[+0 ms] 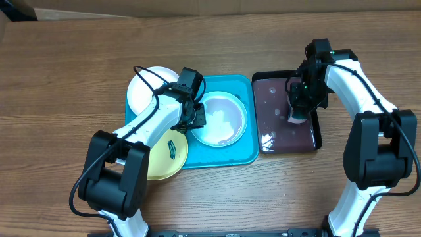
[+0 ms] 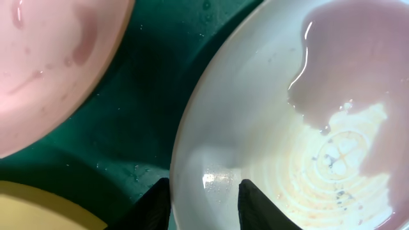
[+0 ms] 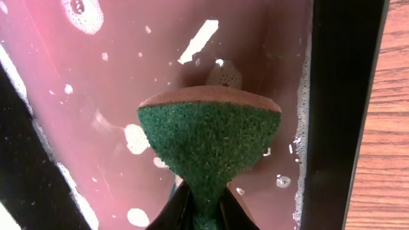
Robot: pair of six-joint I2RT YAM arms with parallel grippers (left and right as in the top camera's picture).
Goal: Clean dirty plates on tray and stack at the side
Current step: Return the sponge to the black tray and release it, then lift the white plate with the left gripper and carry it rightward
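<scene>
The turquoise tray [image 1: 245, 155] lies mid-table. A pale mint-blue plate [image 1: 221, 120], wet with foam, sits in it. My left gripper [image 1: 195, 118] is part open around its left rim, one finger outside and one inside, as seen in the left wrist view [image 2: 203, 199] with the plate [image 2: 287, 128]. A white plate [image 1: 148, 89] lies at the tray's upper left corner. A yellow-green plate [image 1: 168, 155] with a dark teal smear lies at the lower left. My right gripper [image 1: 297, 113] is shut on a green sponge [image 3: 208, 137] over the black tray [image 1: 316, 135].
The black tray [image 3: 339, 96] holds dark reddish liquid with foam spots, right of the turquoise tray. In the left wrist view, the white plate [image 2: 45, 64] and yellow-green plate [image 2: 38, 207] edge the tray floor [image 2: 147, 83]. Bare wooden table lies all around.
</scene>
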